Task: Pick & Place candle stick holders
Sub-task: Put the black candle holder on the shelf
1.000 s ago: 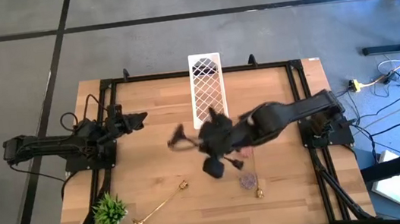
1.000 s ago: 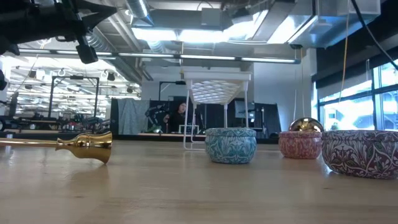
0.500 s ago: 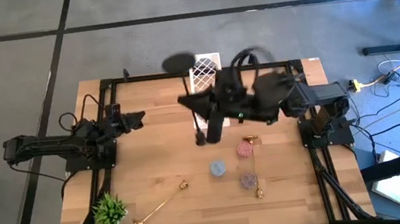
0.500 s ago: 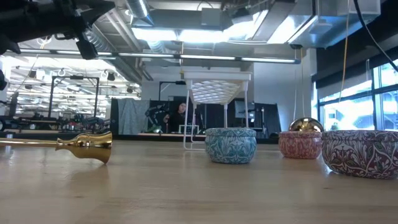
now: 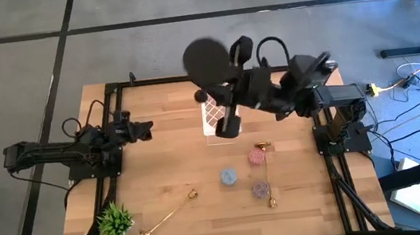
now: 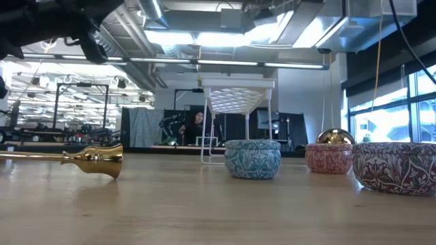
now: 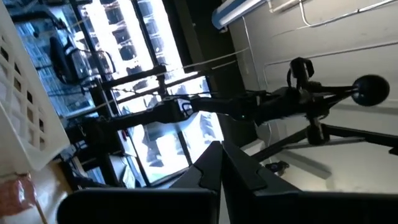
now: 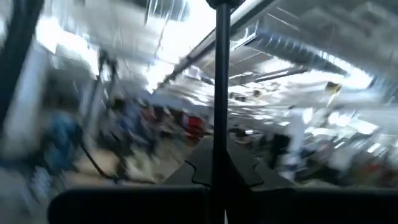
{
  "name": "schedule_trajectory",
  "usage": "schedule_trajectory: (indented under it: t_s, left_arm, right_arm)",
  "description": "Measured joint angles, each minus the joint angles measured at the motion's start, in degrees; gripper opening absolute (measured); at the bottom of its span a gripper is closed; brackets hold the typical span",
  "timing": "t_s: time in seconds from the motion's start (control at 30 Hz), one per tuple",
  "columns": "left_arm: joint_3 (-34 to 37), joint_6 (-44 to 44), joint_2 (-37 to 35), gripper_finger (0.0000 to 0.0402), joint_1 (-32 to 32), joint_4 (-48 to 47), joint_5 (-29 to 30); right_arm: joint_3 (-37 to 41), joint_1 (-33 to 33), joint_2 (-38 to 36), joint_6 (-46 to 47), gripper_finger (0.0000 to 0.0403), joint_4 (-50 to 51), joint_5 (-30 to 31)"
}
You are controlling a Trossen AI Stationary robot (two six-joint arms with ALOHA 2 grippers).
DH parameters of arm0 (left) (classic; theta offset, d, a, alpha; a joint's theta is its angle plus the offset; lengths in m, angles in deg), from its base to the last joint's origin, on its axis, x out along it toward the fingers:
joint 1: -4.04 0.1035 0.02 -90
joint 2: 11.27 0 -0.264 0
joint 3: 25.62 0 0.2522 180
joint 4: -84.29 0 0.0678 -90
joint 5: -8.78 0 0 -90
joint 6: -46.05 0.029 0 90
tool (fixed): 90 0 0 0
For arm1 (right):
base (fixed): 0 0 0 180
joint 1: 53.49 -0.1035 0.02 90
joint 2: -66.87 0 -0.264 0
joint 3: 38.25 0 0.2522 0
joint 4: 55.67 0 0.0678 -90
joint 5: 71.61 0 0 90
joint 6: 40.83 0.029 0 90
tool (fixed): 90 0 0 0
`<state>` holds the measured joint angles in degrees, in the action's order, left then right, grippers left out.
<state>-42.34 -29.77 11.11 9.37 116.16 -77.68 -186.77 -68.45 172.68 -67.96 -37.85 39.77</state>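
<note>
My right gripper is raised high over the white rack at the table's far side and is shut on the black candle stick holder. The holder's round base shows large, close under the high camera. One gold holder lies on its side at the near left; its flared end also shows in the low view. Another gold holder lies among the tins. My left gripper is shut and empty, raised at the table's left. My right gripper pinches the black holder's thin stem between its two fingers. The stem runs straight through the gap and on past the fingertips. The holder is lifted clear, high above the table, with its round base uppermost.
Three small patterned tins stand right of the middle: pink, blue and purple. A green plant tuft sits at the near left corner. Bare wood lies between the left arm and the tins.
My right gripper has gone up from over the table's middle and toward the far edge, carrying the black holder. It has turned, so the holder's base now points up at the high camera over the rack.
</note>
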Motion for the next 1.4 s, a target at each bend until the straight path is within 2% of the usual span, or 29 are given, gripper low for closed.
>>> schedule_trajectory:
  t_s: [0.23, 0.4, 0.5, 0.7, 0.83, 0.97, 1.13, 1.27, 1.4]
  left_arm:
    - [0.0, -6.71, 0.01, 0.0001, -3.42, 0.04, -2.32]
    - [0.0, -16.03, 0.01, 0.0001, -6.91, 0.05, -6.71]
    - [-0.31, -21.47, 0.03, 0.0001, -9.35, -0.3, -7.32]
    - [-5.95, -23.05, 5.56, 0.0001, -11.13, -0.37, -11.71]
    - [-11.35, -23.05, 13.81, 0.0001, -11.13, -0.37, -20.43]
    - [-15.75, -23.05, 23.32, 0.0001, -9.13, -0.41, -29.79]
    - [-18.6, -23.04, 32.74, 0.0001, -0.63, -0.34, -45.99]
    - [-21.32, -23.36, 39.54, 0.0001, 7.62, 0.15, -56.14]
    - [-25.43, -24.81, 45.74, 0.0001, 11.77, 2.98, -62.97]
  right_arm:
    - [0.0, -1.81, -0.08, -10.7, 0.0011, 14.38, 7.85]
    - [0.0, -3.28, -0.02, -12.33, 0.0011, 28.55, 16.39]
    - [0.0, -4.21, 0.73, -12.3, 0.0011, 34.76, 20.12]
    - [0.0, -5.8, 3.93, -10.6, 0.0011, 45.24, 20.64]
    - [0.09, -6.43, 6.78, -7.92, 0.0011, 50.65, 22.16]
    - [0.07, -7.84, 7.81, -7.73, 0.0011, 50.81, 25.08]
    - [0.07, -9.79, 7.81, -5.99, 0.0011, 51.81, 30.38]
    - [0.07, -11.12, 7.79, 0.8, 0.0011, 56.14, 30.45]
    - [0.07, -11.92, 8.17, 9.24, 0.0011, 63.13, 30.77]
